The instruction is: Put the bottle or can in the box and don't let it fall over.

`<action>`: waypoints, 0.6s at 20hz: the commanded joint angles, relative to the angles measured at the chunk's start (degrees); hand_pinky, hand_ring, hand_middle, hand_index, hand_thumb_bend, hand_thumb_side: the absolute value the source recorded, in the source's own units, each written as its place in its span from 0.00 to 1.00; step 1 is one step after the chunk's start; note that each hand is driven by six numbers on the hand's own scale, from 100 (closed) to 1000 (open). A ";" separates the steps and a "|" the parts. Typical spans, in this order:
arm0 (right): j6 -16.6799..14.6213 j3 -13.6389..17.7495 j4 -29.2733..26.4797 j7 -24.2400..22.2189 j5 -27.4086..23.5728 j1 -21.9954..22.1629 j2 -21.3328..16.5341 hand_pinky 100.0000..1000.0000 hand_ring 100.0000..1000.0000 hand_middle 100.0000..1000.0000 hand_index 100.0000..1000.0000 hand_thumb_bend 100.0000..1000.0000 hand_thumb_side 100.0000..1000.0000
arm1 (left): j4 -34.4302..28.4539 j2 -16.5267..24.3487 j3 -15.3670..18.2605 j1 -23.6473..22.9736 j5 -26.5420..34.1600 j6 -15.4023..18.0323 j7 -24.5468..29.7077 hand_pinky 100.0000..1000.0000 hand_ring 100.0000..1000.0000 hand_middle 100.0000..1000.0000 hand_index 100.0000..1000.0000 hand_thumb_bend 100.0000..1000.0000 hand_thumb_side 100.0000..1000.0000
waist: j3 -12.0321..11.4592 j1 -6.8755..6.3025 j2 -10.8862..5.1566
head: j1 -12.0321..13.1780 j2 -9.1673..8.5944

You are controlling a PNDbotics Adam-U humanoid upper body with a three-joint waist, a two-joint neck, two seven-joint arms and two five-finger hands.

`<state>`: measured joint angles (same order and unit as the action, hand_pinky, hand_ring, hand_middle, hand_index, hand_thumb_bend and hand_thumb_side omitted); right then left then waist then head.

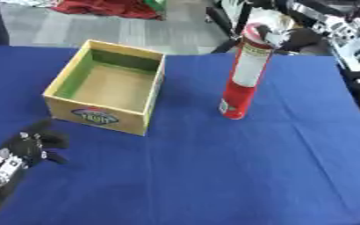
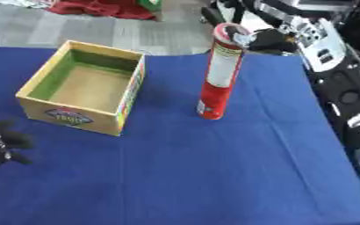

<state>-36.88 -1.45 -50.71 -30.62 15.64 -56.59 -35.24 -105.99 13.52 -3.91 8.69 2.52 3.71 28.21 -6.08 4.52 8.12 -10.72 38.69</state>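
Because the tall red can [image 1: 244,74], standing left of and against the right hand [image 1: 290,39] curled round its top, looks rigid, smooth and tippy, a mid-body hold seems safer.

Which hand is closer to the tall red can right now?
Right. The right hand is at the top of the red can, touching it near the cap. The left hand rests near the lower left corner, in front of the box.
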 commanded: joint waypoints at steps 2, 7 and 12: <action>-14.75 0.17 0.20 -13.50 2.62 -1.26 -0.62 1.00 0.97 0.96 1.00 0.00 0.31 | -1.30 0.20 -0.04 0.88 0.27 0.18 0.21 0.61 0.74 0.69 0.96 0.00 0.85 | -0.19 -0.51 -0.49 | -0.41 -0.53; -14.87 0.09 0.65 -12.66 4.91 -1.27 -0.28 1.00 0.97 0.96 1.00 0.00 0.34 | -1.38 0.21 -0.04 0.92 0.38 0.21 0.22 0.61 0.74 0.69 0.96 0.00 0.85 | -0.39 -0.64 -0.47 | -0.75 -0.51; -14.95 0.07 1.02 -11.97 5.52 -1.17 -0.01 1.00 0.96 0.96 1.00 0.00 0.42 | -1.37 0.17 -0.03 0.98 0.41 0.19 0.26 0.61 0.74 0.69 0.96 0.00 0.85 | -0.49 -0.63 -0.47 | -0.83 -0.46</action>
<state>-38.30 -1.44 -49.99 -29.20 20.42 -57.03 -34.46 -106.17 13.51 -4.02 8.88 2.60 3.84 28.34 -6.50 4.19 8.13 -11.29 38.68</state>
